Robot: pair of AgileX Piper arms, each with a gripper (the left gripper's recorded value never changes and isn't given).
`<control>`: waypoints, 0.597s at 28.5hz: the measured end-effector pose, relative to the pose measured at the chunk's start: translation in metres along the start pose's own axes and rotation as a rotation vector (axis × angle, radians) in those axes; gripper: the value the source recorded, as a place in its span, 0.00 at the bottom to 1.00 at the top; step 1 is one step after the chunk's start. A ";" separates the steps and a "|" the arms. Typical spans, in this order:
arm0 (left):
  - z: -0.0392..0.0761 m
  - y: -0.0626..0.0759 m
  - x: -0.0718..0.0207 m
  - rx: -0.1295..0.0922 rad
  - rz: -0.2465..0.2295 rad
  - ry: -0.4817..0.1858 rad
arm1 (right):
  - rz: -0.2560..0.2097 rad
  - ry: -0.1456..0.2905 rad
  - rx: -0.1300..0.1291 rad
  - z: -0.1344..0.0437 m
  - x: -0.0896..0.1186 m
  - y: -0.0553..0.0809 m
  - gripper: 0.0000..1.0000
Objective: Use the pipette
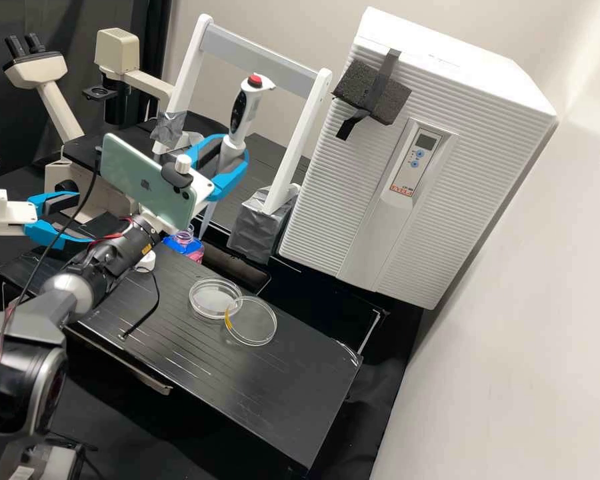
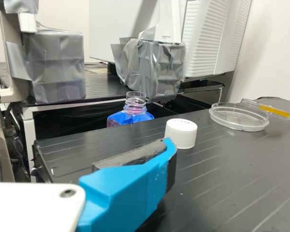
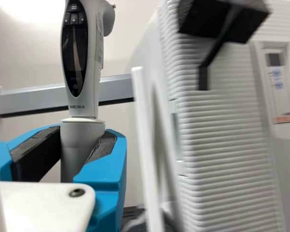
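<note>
My right gripper is shut on the lower body of the grey-and-white pipette, holding it upright with its red button on top. The clear tip slants down toward an open bottle of pink liquid at the platform's back edge. In the right wrist view the pipette stands between the blue fingers. My left gripper hovers open at the far left, nothing in it; its blue finger points toward the bottle and the white cap. Two clear petri dishes lie mid-platform.
A large white ribbed machine stands at the right. A white frame with grey-taped feet spans behind the bottle. A microscope sits at the back left. A green phone rides on an arm. The black platform drops off at the front.
</note>
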 end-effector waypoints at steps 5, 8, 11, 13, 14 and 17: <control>0.002 -0.001 0.0003 0.000 -0.003 -0.008 | -0.006 -0.059 -0.074 0.015 -0.010 0.013 0.00; 0.002 -0.001 0.0003 0.001 -0.003 -0.010 | 0.001 -0.076 -0.086 0.019 -0.014 0.018 0.00; 0.003 0.000 0.0004 0.000 0.004 -0.013 | 0.015 -0.083 -0.113 0.021 -0.018 0.025 0.00; 0.003 0.000 0.0013 0.004 0.009 -0.025 | 0.031 -0.078 -0.124 0.019 -0.020 0.030 0.00; 0.004 -0.001 0.0017 0.007 0.008 -0.029 | 0.034 -0.075 -0.129 0.019 -0.021 0.031 0.00; 0.004 -0.003 0.0024 0.015 -0.005 -0.041 | 0.038 -0.074 -0.141 0.018 -0.021 0.032 0.00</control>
